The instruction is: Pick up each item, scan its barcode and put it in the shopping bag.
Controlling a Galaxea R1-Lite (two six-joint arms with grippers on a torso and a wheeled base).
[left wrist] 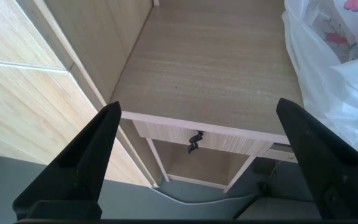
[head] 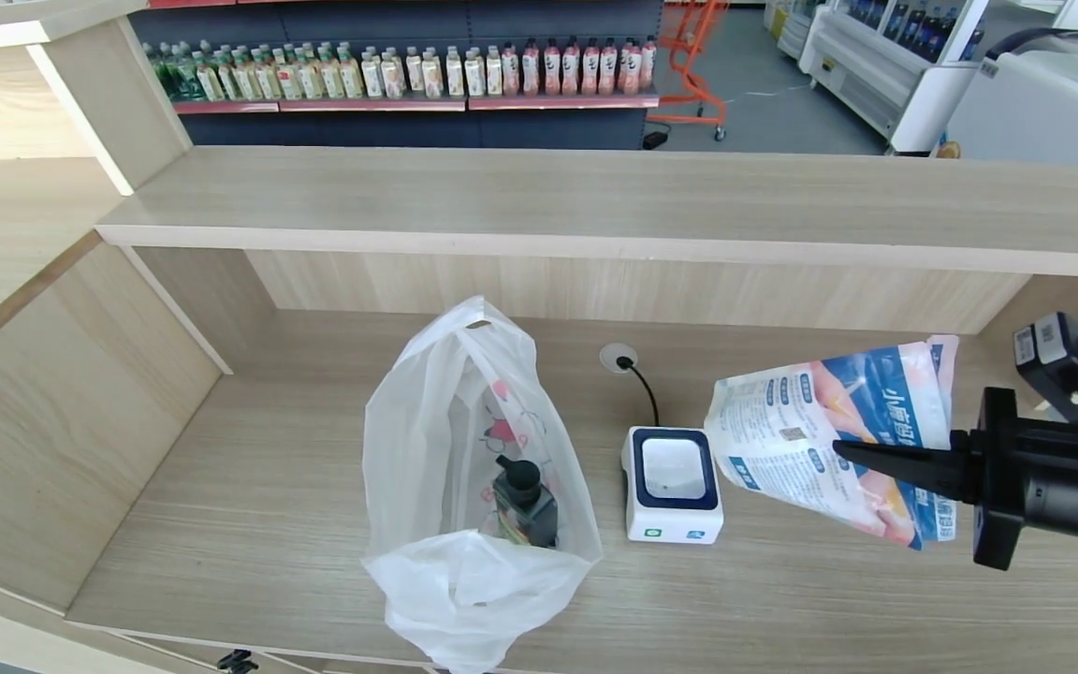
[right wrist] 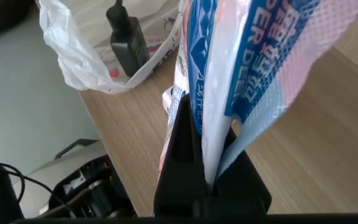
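The right end effector is pinching a blue, white and pink pouch. Its fingers are pressed together on the lower part of the pack, one on each face. The pouch is held tilted in the air, clear of the surface. It hangs at 3 o'clock from the scanner, with its nearest corner just beside the scanner's edge.

The scanner is a white box with a dark blue frame around a pale window, and it lies flat near the middle of the surface. A black cable runs from its back toward 12 o'clock and into a round hole in the surface.

At 9 o'clock from the scanner, just beside it, stands the shopping bag. It is thin white plastic, upright, with its mouth open. Inside it a dark bottle with a black cap stands upright.

The left end effector has its fingers spread wide and grips nothing. It hangs off the near edge of the surface, at about 7 o'clock from the shopping bag.

Far off at 12 o'clock, beyond the raised ledge, a shelf carries a row of drinks.
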